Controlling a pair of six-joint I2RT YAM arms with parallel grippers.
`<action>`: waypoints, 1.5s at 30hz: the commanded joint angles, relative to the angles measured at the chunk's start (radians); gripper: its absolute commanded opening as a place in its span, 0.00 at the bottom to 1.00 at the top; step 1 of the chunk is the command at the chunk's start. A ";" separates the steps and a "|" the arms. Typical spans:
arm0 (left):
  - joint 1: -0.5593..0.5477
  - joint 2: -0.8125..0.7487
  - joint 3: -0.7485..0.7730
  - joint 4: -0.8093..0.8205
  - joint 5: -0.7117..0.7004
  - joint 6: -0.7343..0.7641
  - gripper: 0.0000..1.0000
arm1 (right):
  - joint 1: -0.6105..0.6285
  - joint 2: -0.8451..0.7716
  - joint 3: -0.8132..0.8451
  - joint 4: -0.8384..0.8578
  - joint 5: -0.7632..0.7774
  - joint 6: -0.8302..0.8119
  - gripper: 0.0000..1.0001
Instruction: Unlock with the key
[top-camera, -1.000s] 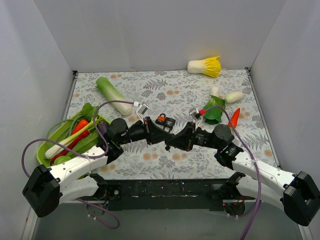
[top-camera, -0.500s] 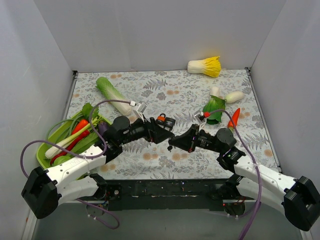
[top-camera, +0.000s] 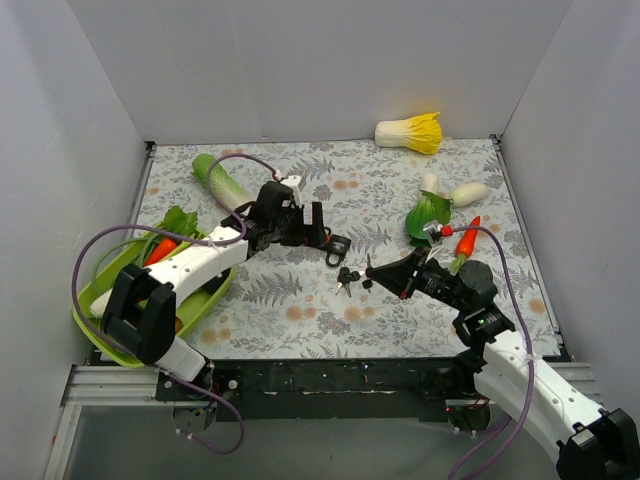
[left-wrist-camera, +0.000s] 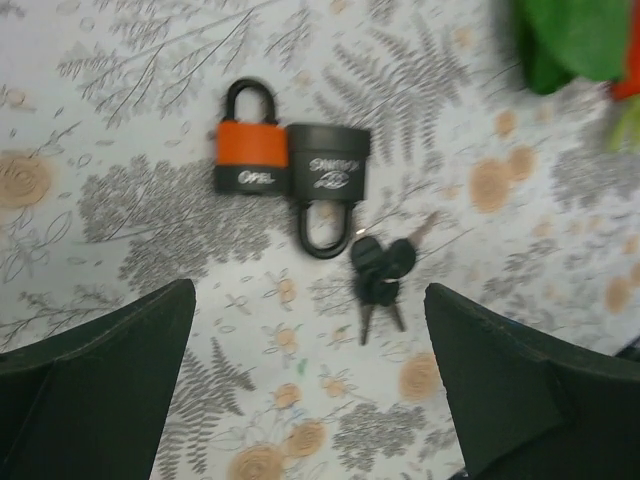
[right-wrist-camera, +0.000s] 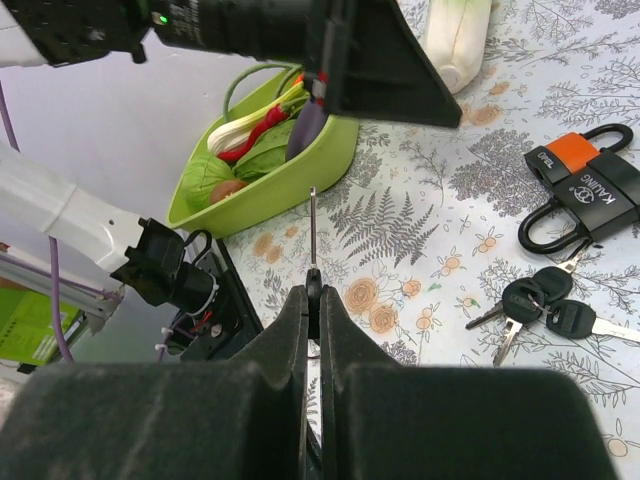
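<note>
Two padlocks lie side by side on the flowered table cloth: an orange-bodied padlock (left-wrist-camera: 250, 150) and a black padlock (left-wrist-camera: 328, 175) (top-camera: 337, 245). A bunch of black-headed keys (left-wrist-camera: 382, 272) (top-camera: 348, 278) (right-wrist-camera: 545, 305) lies just in front of them. My left gripper (left-wrist-camera: 310, 385) (top-camera: 312, 222) hangs above the padlocks, open, with nothing between its fingers. My right gripper (right-wrist-camera: 313, 300) (top-camera: 375, 268) is shut on a single key (right-wrist-camera: 312, 235), whose thin blade sticks straight out past the fingertips. It is to the right of the key bunch, apart from the padlocks (right-wrist-camera: 590, 190).
A green basket (top-camera: 215, 285) (right-wrist-camera: 300, 175) of vegetables stands at the left edge. A long cabbage (top-camera: 225, 188) lies behind the left arm. Bok choy (top-camera: 428, 215), a carrot (top-camera: 467, 238), a radish (top-camera: 468, 193) and a yellow cabbage (top-camera: 412, 132) lie at the back right.
My left gripper has opened and swung back and left to above the padlocks. A key bunch now lies on the cloth. My right gripper has drawn back right, still shut on its key.
</note>
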 joint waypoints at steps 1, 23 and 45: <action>-0.003 0.065 0.037 -0.175 -0.141 0.153 0.98 | -0.008 -0.025 0.042 -0.043 -0.011 -0.035 0.01; -0.058 0.399 0.175 -0.189 -0.181 0.256 0.85 | -0.011 -0.042 -0.011 0.011 -0.034 0.014 0.01; -0.065 0.551 0.305 -0.238 -0.311 0.245 0.82 | -0.012 -0.082 -0.026 -0.017 -0.032 0.012 0.01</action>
